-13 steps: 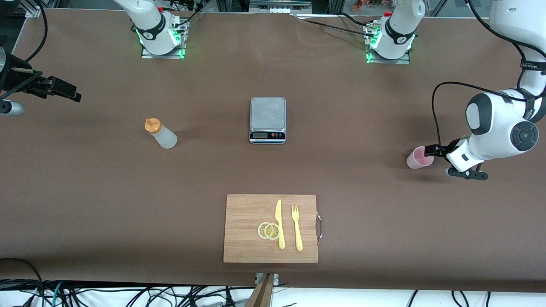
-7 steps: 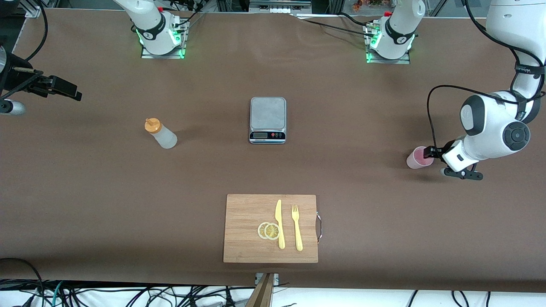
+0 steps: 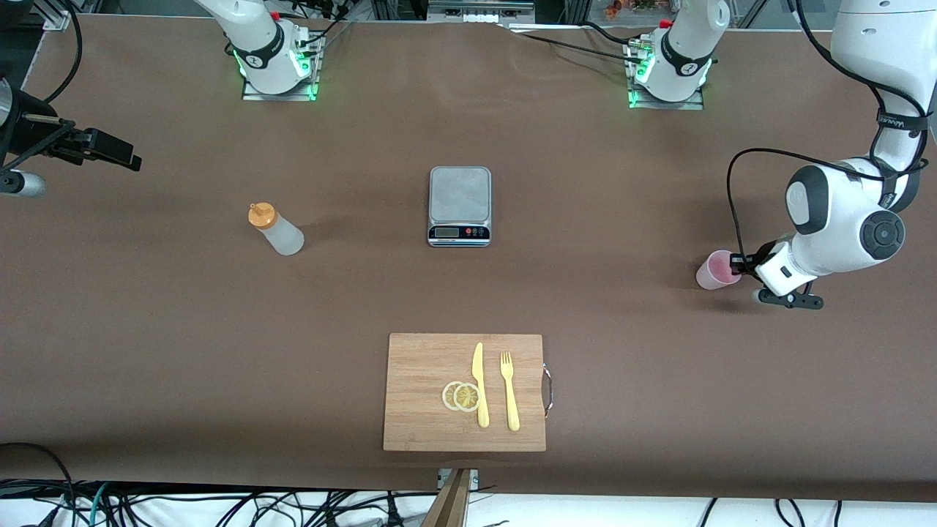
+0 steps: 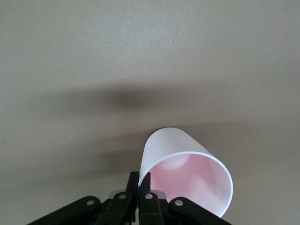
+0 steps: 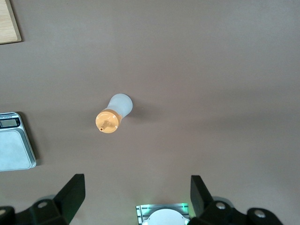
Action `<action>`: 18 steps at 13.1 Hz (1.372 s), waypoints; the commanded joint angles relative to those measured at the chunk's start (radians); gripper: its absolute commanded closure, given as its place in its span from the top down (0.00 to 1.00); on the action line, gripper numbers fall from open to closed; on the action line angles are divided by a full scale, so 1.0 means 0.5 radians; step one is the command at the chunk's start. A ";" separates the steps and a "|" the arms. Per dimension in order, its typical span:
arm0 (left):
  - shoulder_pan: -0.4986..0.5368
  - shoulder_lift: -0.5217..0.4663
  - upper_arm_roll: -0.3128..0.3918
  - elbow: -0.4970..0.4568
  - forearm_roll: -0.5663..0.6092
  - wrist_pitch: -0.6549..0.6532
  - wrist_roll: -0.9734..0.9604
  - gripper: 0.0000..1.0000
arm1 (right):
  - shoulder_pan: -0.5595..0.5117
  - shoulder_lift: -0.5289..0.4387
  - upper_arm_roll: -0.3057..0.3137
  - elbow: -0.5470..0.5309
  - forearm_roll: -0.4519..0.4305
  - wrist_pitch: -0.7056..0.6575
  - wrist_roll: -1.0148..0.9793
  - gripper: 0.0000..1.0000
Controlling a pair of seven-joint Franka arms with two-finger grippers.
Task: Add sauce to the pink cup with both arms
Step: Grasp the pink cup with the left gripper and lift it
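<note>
At the right edge of the front picture, the left gripper (image 3: 736, 261) has pinched its jaws onto the rim of the pink cup (image 3: 714, 270), which stands on the table (image 3: 585, 307) toward the left arm's end. The sauce bottle (image 3: 276, 229) stands untouched at middle left of that picture, well apart from the cup. High at the left edge, the right gripper (image 5: 136, 194) hangs with jaws wide, holding nothing. Judging by this, fetching the bottle and squeezing both remain.
</note>
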 commanded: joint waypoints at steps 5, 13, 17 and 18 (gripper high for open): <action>-0.231 -0.154 -0.019 0.132 -0.048 -0.312 -0.188 0.00 | -0.016 -0.013 0.013 0.030 0.030 -0.040 0.011 0.99; -0.535 -0.262 -0.488 0.151 -0.211 -0.371 -0.893 0.00 | -0.016 -0.016 0.003 0.026 0.030 -0.046 0.011 0.99; -0.866 -0.237 -0.544 0.178 -0.214 -0.347 -1.402 0.00 | -0.016 -0.013 0.003 0.026 0.033 -0.046 0.014 0.99; -0.937 -0.231 -0.544 0.178 -0.214 -0.316 -1.513 0.00 | -0.016 -0.016 0.003 0.026 0.033 -0.046 0.014 0.99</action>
